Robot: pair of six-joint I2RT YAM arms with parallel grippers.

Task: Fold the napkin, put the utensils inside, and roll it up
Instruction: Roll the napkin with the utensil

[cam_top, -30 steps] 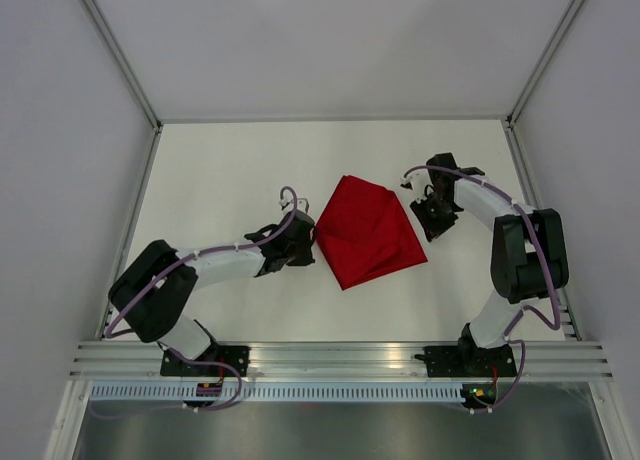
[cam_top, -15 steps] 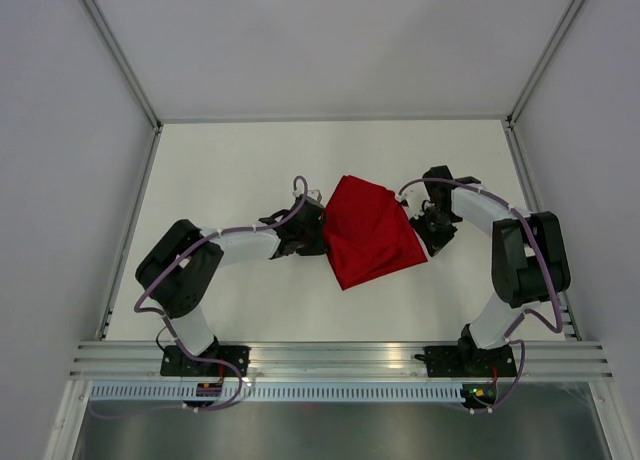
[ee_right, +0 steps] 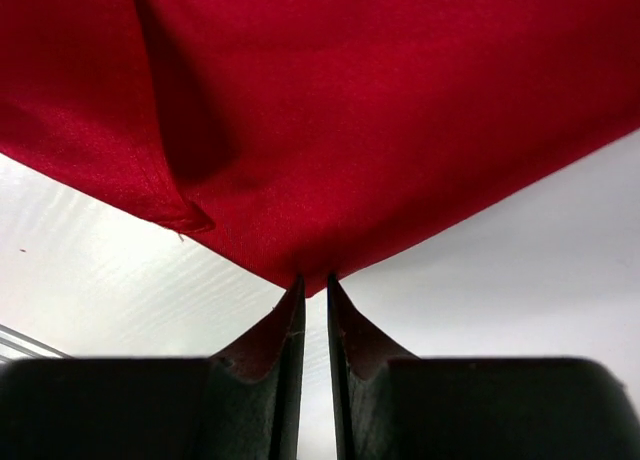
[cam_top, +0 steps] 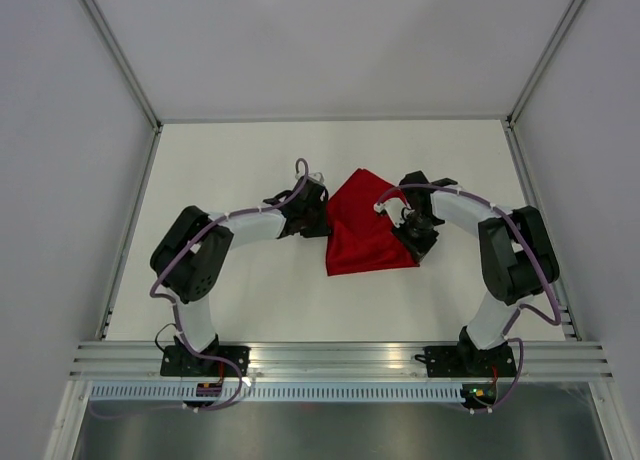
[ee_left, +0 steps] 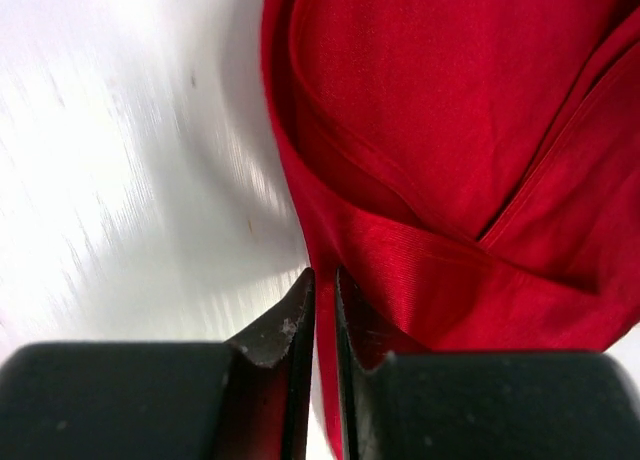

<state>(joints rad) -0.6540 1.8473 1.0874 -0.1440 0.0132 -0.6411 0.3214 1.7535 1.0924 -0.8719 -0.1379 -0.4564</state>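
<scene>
The red napkin lies crumpled and partly folded on the white table, between my two grippers. My left gripper is at its left edge. In the left wrist view the left gripper is shut on a fold of the napkin, with red cloth between the fingers. My right gripper is at the napkin's right side. In the right wrist view the right gripper pinches a corner of the napkin, which lies on the table. No utensils are in view.
The white table is bounded by grey walls with metal frame posts at the back corners. An aluminium rail runs along the near edge by the arm bases.
Both grippers have moved inward toward each other and closed on the napkin's left and right edges. The napkin has been turned slightly and is about as wide as before.
</scene>
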